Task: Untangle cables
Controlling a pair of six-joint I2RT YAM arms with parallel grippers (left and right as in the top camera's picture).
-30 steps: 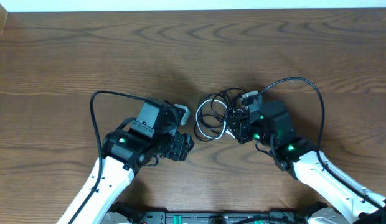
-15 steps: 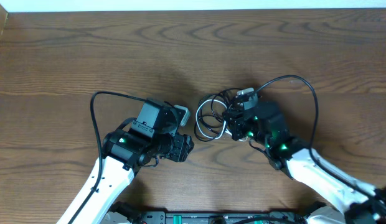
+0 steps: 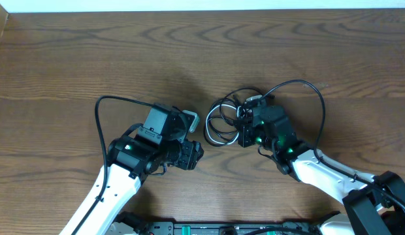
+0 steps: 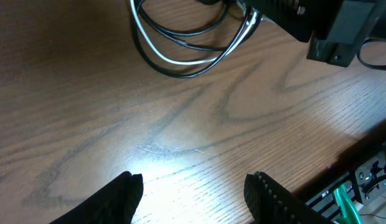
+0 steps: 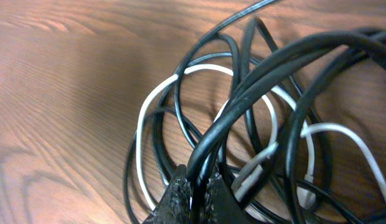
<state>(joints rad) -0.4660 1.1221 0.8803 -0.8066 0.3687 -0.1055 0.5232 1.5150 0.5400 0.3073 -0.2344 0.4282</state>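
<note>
- Cables [image 3: 219, 121] are lying in a tangled coil on the desk [image 3: 91, 59], slightly right of its middle and about halfway between the far and near edges.
- One white cord [image 5: 141, 127] is looping among several black ones, crossing over and under them.
- Right gripper [image 5: 194, 190] is reaching into the right side of the coil, its fingers clenching on a black strand [image 5: 243, 99].
- Left gripper [image 4: 194, 190] is facing the desk near the coil's left side without touching it. Its fingers are standing apart and grasping nothing, with bare wood showing between them.
</note>
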